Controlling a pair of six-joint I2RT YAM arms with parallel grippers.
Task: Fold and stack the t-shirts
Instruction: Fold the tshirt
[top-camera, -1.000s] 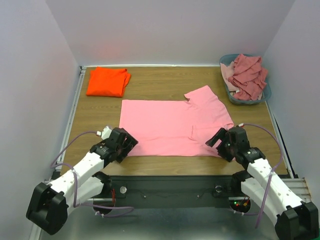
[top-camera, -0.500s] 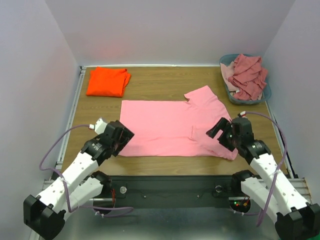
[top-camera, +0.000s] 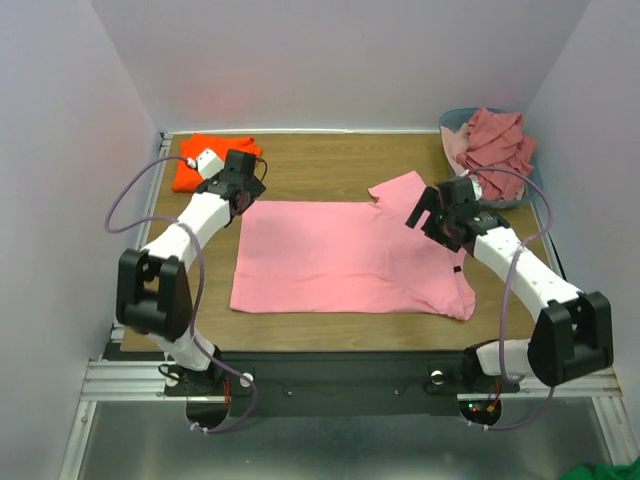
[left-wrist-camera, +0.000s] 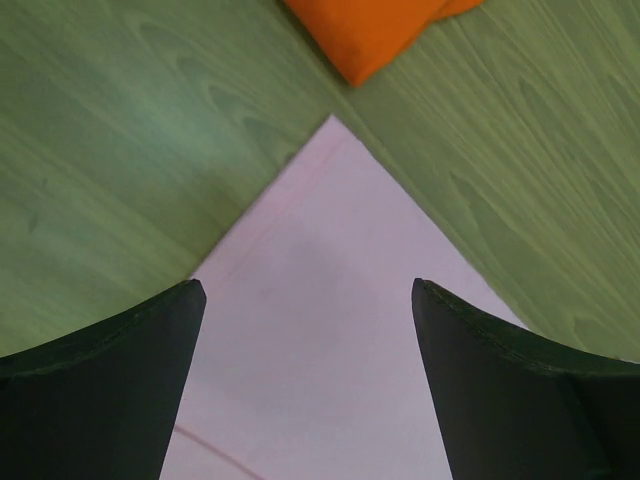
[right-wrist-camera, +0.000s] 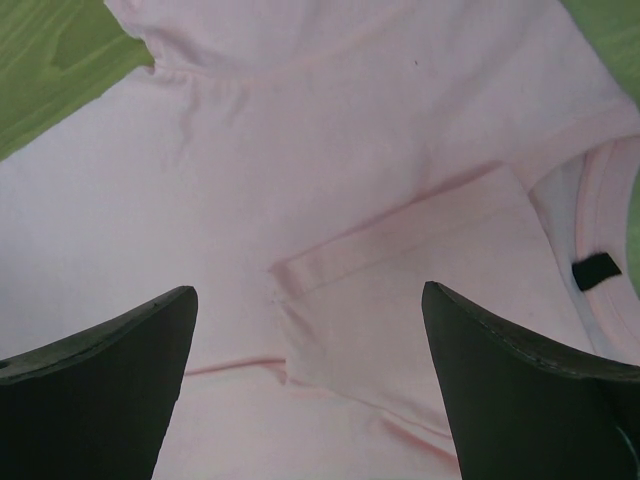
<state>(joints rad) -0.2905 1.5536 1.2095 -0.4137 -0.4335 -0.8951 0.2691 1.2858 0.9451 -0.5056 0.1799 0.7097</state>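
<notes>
A light pink t-shirt (top-camera: 340, 255) lies spread flat in the middle of the table, with one sleeve at the far right. My left gripper (top-camera: 243, 188) is open above its far left corner, which shows between the fingers in the left wrist view (left-wrist-camera: 320, 290). My right gripper (top-camera: 430, 214) is open above the shirt's far right part, over a folded-in sleeve (right-wrist-camera: 420, 260) beside the dark neck label (right-wrist-camera: 597, 270). A folded orange-red t-shirt (top-camera: 205, 162) lies at the far left and shows in the left wrist view (left-wrist-camera: 370, 30). Dusty rose t-shirts (top-camera: 495, 150) are piled at the far right.
The dusty rose shirts fill a grey-blue plastic tub (top-camera: 534, 186) in the far right corner. White walls close in the table on the left, right and back. The wooden table (top-camera: 320, 165) shows between the pink shirt and the back wall.
Both arms have swung from the near edge of the pink shirt out to its far side, the left to the far left corner, the right to the sleeve area. The shirt has hardly shifted.
</notes>
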